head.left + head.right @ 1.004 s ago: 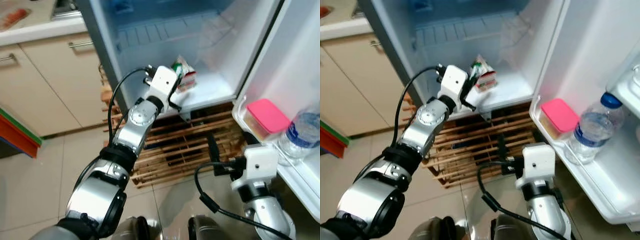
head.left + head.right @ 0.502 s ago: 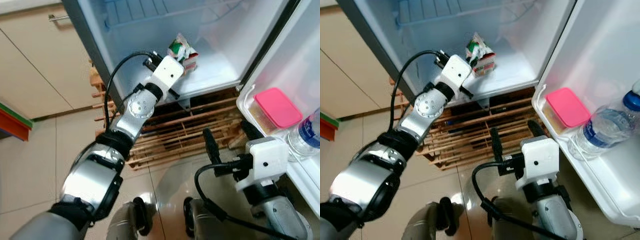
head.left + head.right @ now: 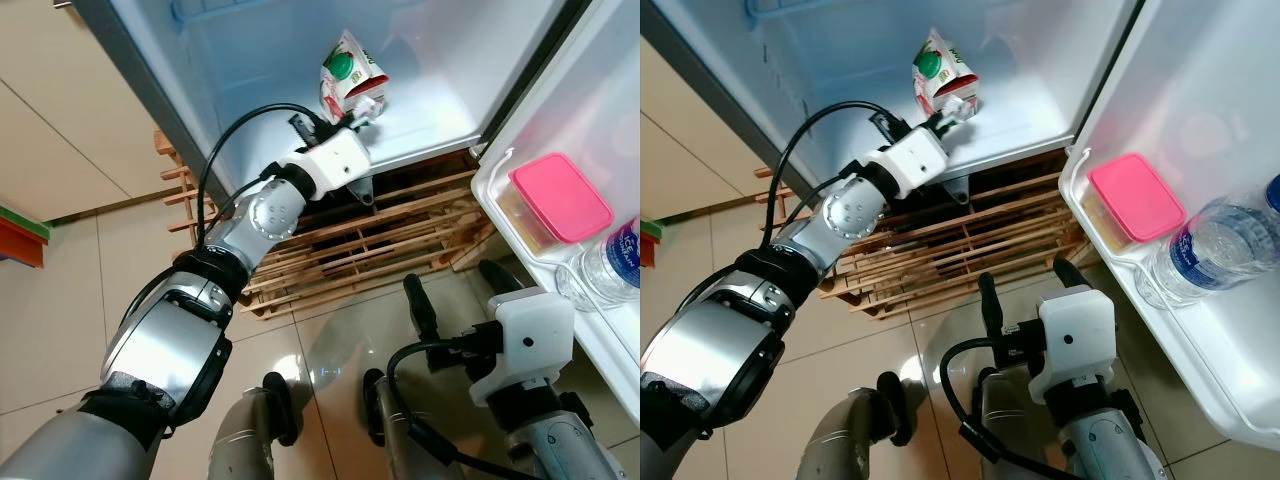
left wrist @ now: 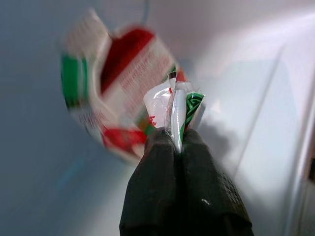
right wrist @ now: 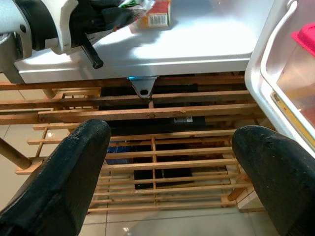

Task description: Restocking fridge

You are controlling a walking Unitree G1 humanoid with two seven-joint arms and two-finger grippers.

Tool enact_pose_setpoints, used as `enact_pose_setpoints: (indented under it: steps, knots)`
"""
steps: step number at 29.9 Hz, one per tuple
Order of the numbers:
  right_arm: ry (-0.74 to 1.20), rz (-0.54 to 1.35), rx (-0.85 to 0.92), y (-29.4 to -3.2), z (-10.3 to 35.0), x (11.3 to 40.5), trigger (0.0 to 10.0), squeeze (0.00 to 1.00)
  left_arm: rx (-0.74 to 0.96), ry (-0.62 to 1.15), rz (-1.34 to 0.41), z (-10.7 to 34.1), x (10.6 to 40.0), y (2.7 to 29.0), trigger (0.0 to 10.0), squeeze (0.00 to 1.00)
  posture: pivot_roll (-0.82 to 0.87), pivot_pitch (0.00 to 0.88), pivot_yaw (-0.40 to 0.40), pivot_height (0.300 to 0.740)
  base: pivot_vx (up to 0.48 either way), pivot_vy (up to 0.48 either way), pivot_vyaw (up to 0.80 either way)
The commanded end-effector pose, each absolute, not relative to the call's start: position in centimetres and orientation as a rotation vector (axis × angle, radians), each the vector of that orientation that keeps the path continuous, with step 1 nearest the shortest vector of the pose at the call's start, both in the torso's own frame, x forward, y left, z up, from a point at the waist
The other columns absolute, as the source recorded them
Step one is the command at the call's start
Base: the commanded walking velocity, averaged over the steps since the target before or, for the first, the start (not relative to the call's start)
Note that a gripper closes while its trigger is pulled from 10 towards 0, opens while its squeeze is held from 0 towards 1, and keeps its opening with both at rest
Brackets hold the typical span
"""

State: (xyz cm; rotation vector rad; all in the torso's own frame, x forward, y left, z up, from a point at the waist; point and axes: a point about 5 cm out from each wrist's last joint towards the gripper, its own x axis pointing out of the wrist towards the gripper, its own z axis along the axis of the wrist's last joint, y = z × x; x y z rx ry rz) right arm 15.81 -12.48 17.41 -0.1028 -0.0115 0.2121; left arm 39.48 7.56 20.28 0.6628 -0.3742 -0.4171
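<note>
A red, white and green carton [image 3: 348, 78] rests on the bottom floor of the open fridge [image 3: 430, 130]. My left gripper [image 3: 358, 118] reaches into the fridge and is shut on a crumpled piece of printed plastic wrapper beside the carton; both black fingers [image 4: 157, 196] pinch it. My right gripper [image 3: 455, 290] hangs low over the tiled floor, in front of the wooden pallet, open with nothing between its fingers [image 5: 59, 182].
The fridge stands on a wooden slatted pallet [image 3: 340, 250]. The open door's shelf [image 3: 560, 310] holds a pink-lidded box [image 3: 560, 196] and a water bottle [image 3: 610, 275]. Beige cabinets [image 3: 50, 130] stand to the left. My legs show below on glossy tiles.
The camera has tilted down and moved nearer. My left gripper has moved lower beside the carton. The right gripper stays low and open.
</note>
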Motion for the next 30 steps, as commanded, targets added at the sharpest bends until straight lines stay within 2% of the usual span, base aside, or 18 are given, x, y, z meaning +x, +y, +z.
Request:
enact_pose_setpoints:
  steps: [1,2,9,16,24,30]
  knots:
    - [-0.009,0.214,-0.097,-12.4,17.7,15.4,10.0,0.02,0.631,-0.347,-0.399,20.5,39.8,8.1,10.0,0.96,-0.39,0.396,0.035,0.717,0.000,0.000,0.00]
    - [-0.007,0.215,-0.097,-12.3,17.7,15.4,10.0,0.02,0.629,-0.343,-0.390,20.6,39.9,8.3,10.0,1.00,-0.39,0.395,0.033,0.717,0.000,0.000,0.00]
    - [-0.003,0.221,-0.093,-12.2,17.6,15.6,10.0,0.03,0.673,-0.360,-0.388,21.3,40.1,8.5,10.0,1.00,-0.38,0.393,0.031,0.717,0.000,0.000,0.00]
    - [0.005,0.224,-0.091,-12.1,17.4,15.7,10.0,0.02,0.841,-0.489,-0.406,23.4,40.1,7.9,10.0,1.00,-0.37,0.383,0.028,0.717,0.000,0.000,0.00]
    - [0.001,0.221,-0.076,-12.0,17.3,16.0,10.0,0.02,0.790,-0.480,-0.366,24.8,40.6,8.5,10.0,1.00,-0.36,0.373,0.027,0.717,0.000,0.000,0.00]
    - [-0.005,0.228,-0.077,-11.9,17.3,16.3,10.0,0.03,0.877,-0.541,-0.339,25.5,40.5,8.5,10.0,1.00,-0.36,0.370,0.027,0.717,0.000,0.000,0.00]
